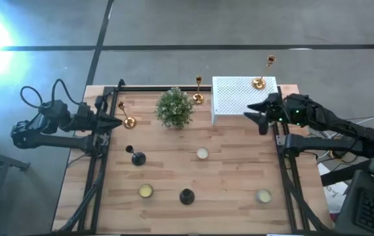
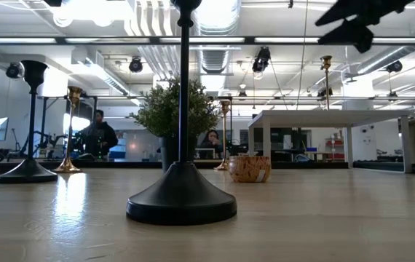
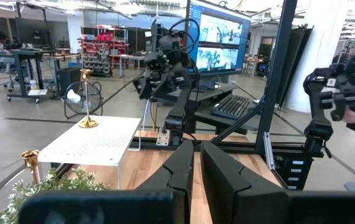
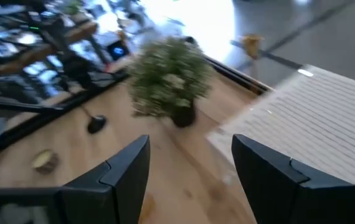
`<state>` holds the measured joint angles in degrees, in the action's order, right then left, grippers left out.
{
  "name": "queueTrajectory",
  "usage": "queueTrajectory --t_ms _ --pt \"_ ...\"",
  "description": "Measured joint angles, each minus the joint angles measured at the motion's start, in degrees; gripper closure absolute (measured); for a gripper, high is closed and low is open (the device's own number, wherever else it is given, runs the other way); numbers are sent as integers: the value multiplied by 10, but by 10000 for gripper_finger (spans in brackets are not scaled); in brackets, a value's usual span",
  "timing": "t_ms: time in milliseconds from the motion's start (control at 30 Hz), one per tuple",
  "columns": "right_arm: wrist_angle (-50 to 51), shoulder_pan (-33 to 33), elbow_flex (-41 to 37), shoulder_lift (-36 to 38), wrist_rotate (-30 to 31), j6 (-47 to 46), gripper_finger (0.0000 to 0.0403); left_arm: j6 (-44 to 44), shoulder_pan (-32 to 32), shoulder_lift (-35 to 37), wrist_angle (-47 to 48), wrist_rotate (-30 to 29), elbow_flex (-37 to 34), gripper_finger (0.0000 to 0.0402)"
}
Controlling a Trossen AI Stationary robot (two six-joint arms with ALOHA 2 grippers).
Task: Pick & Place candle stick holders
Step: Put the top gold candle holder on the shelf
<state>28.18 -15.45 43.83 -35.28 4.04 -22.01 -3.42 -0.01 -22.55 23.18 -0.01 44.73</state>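
One gold candle stick holder (image 1: 259,82) stands on the white perforated box (image 1: 236,98); two more gold holders (image 1: 198,98) and two black holders (image 1: 138,158) remain on the table (image 1: 174,177). The right gripper (image 1: 256,113) hovers beside the box, fingers spread and empty, apparently free to fetch another. The left gripper (image 1: 116,122) waits near a gold holder (image 1: 128,122), fingers nearly together, holding nothing.

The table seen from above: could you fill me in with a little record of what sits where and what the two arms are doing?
gold candle stick holders: one on the white perforated box at; one behind the potted plant at; one by the left gripper at
black candle stick holders: and, both on the wooden table
small round candles: three
left gripper: at the table's left edge, fingers close together
right gripper: open, at the box's right end
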Motion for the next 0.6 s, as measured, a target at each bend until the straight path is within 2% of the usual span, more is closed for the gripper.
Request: queueTrajectory --t_ms 133,300,467,600 --pt "-107 28 -17 -49 0 32 184 0 0 0 0 0 0 367" --pt "-250 35 -26 -145 6 93 184 0 0 0 0 0 0 367" --pt "-268 27 8 -255 94 160 184 0 0 0 0 0 0 367" --pt "-268 0 50 -333 94 194 184 0 0 0 0 0 0 367"
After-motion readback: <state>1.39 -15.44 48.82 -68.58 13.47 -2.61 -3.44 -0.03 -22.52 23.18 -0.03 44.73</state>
